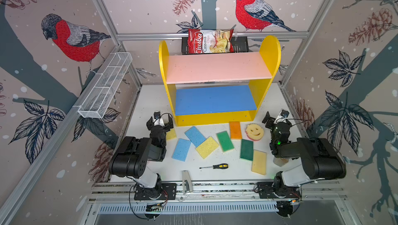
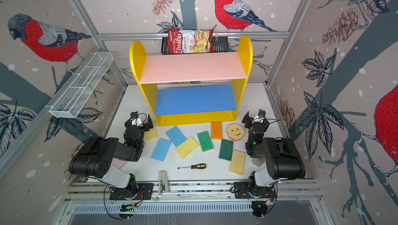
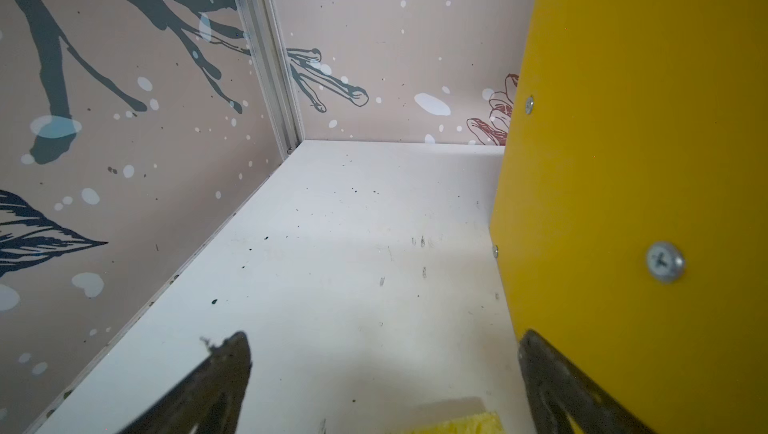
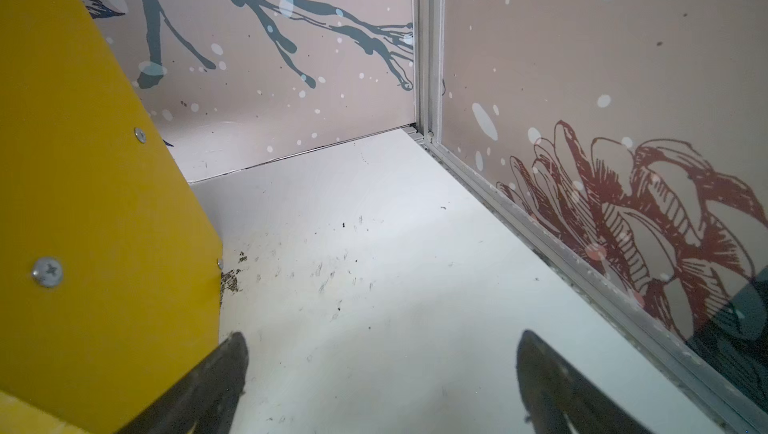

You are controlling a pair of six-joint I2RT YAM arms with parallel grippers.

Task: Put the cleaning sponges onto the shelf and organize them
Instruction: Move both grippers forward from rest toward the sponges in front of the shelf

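Observation:
The yellow shelf (image 1: 267, 79) stands at the back of the table, its pink board (image 1: 217, 66) and blue board (image 1: 215, 100) bare. Several cleaning sponges lie flat in front of it: two light blue (image 1: 195, 136), yellow (image 1: 207, 147), green (image 1: 225, 141), orange (image 1: 235, 130), dark green (image 1: 246, 149), pale yellow (image 1: 259, 162) and a round smiley (image 1: 254, 131). My left gripper (image 1: 160, 120) is open beside the shelf's left panel (image 3: 623, 162), just above another yellow sponge (image 3: 461, 425). My right gripper (image 4: 382, 353) is open and empty by the right panel (image 4: 83, 203).
A screwdriver (image 1: 215, 166) lies near the front, and a small metal piece (image 1: 186, 180) rests at the front rail. A chips bag (image 1: 210, 41) sits in a black basket (image 1: 241, 45) behind the shelf. A white wire mesh tray (image 1: 105, 86) hangs on the left wall.

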